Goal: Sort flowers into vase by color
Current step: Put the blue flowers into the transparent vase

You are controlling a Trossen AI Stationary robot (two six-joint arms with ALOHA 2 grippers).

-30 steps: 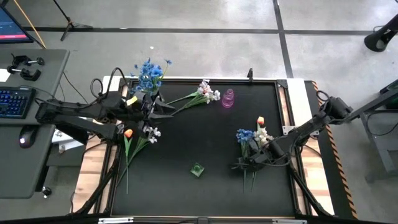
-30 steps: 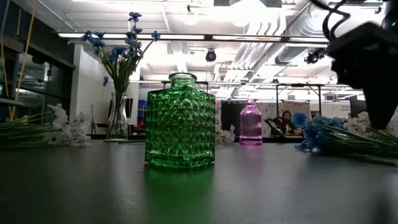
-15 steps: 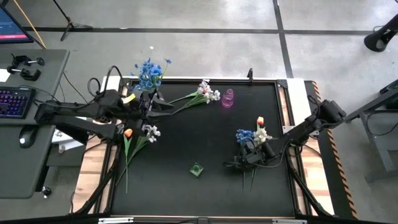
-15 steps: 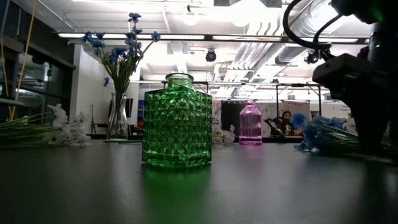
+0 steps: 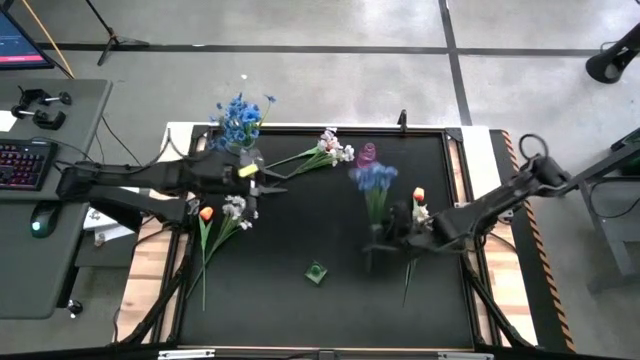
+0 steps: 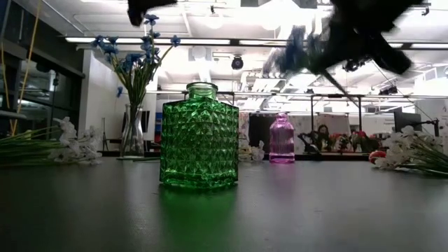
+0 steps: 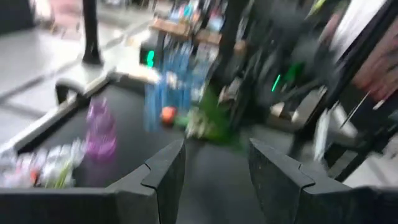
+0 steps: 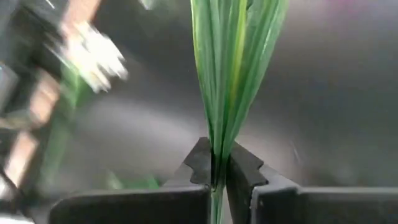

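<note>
The right gripper (image 8: 219,168) has its jaws pressed together on the thin green stems of the blue flower bunch (image 5: 373,178), as the right wrist view shows clearly. In the high view this gripper sits at about 4 o'clock from the table centre, and the blue blossoms point toward 12 o'clock, near the pink vase (image 5: 367,157). The bunch appears lifted off the black table (image 5: 300,310); in the low view its blossoms (image 6: 297,47) show high above the surface.

The left gripper (image 7: 214,163) hovers at about 10 o'clock, with its jaws moderately apart and nothing between them. Just beside it stands the clear vase with blue flowers (image 5: 238,120), at the table's 11 o'clock edge. The green vase (image 5: 317,272) stands near 6 o'clock. White-pink flowers (image 5: 332,148) lie near 12 o'clock, an orange tulip with white blossoms (image 5: 222,212) lies at 9 o'clock, and another orange tulip (image 5: 418,194) with white blossoms lies just beside the right gripper.

I judge the risk like this: the grip is low on several thin stems, so the heavy blossoms may swing and one stem may slip out. The path to the blue vase also passes near the pink vase and the left arm, so a collision is possible.
</note>
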